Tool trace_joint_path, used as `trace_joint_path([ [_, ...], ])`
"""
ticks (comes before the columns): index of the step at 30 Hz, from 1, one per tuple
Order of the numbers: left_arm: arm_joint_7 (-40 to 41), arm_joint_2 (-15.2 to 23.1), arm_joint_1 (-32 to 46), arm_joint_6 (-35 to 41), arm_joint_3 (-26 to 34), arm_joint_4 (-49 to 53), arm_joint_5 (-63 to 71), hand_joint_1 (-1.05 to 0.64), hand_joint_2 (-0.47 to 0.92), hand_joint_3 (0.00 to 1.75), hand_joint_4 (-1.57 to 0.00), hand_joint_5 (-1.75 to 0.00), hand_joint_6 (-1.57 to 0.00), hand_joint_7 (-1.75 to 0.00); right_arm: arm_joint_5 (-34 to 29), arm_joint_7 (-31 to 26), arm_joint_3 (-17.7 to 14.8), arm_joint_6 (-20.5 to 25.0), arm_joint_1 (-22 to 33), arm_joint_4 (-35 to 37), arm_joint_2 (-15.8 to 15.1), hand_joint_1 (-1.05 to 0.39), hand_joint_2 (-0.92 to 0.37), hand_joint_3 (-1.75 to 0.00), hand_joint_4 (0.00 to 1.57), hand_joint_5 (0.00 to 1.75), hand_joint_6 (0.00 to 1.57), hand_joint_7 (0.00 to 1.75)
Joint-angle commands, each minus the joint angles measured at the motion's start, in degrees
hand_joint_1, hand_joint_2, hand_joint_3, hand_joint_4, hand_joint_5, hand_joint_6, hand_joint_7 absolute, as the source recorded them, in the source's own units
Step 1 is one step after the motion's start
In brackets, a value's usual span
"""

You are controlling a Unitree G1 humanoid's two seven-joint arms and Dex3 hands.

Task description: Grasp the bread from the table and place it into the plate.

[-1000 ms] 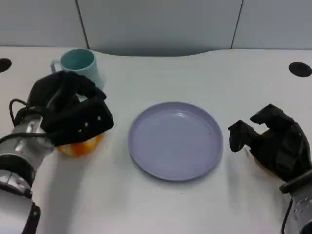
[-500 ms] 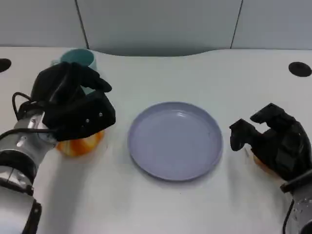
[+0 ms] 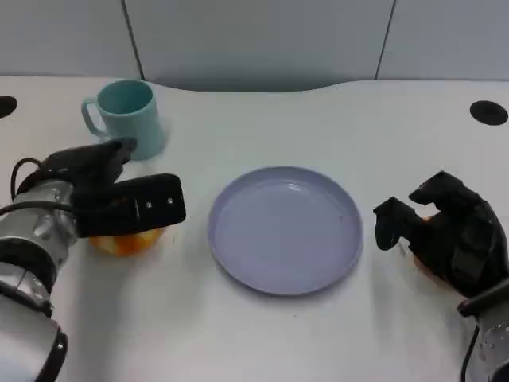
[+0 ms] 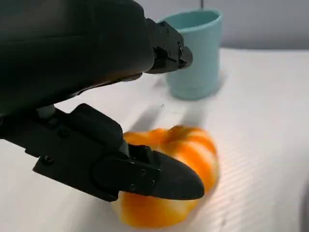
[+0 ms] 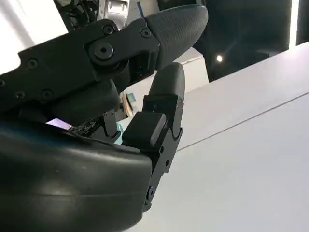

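Bread (image 3: 126,239) on the table (image 3: 262,334), left of the plate (image 3: 285,229) and apart from its rim; orange-and-cream striped, rounded lump, mostly hidden under the left hand (image 3: 111,199) in the head view. In the left wrist view bread (image 4: 169,179) reads slightly wider than tall, long axis lying flat along the tabletop; no clear pointed end, heading not discernible. Left hand above the bread with fingers apart and extended toward the plate, one finger (image 4: 145,176) in front of the bread's upper side; contact between fingers and bread not certain, nothing grasped. Teal mug (image 3: 127,115) upright, beyond the bread, farther from the plate's near edge, handle turned away from the plate. Plate lavender, nothing on it. Right hand (image 3: 449,235) right of the plate, near its rim, fingers curled inward; something orange just visible beneath it, whether held cannot be told. In the right wrist view fingers (image 5: 166,96) bent, palm contents hidden.
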Motion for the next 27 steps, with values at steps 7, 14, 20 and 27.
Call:
trace_joint_path([
  [7, -2.97, 0.18, 5.09, 3.55, 1.42, 0.98, -1.21, -1.05, 0.92, 0.07, -0.02, -0.01, -0.04, -0.02, 0.26, -1.33, 0.28, 1.23, 2.21, -3.73, -0.51, -0.51, -0.9, -0.01, 0.78, 1.39, 1.01, 0.51],
  [14, 3.64, -1.88, 8.57, 2.74, 1.55, 0.94, -0.72, -1.01, 0.91, 0.05, -0.08, -0.04, -0.08, -0.03, 0.55, -0.76, 0.11, 1.54, 2.11, -2.66, -0.66, -0.47, -0.9, -0.01, 0.79, 1.37, 1.01, 0.5],
  [20, 11.29, -3.78, 10.32, 1.11, 0.44, 1.07, 0.64, -0.36, 0.82, 0.0, -0.4, -0.21, -0.35, -0.1, 0.56, -0.07, -0.47, 1.38, 0.96, -0.33, -1.35, -0.49, -0.9, 0.0, 0.78, 1.34, 1.02, 0.49],
  [27, 14.82, -4.35, 10.35, 0.15, 2.2, 1.04, -0.88, -0.19, 0.85, 0.0, -0.93, -0.48, -1.07, -0.09, 0.46, 0.98, -1.84, -0.11, -1.21, 4.45, -1.88, -0.49, -0.91, 0.0, 0.8, 1.26, 1.0, 0.5],
])
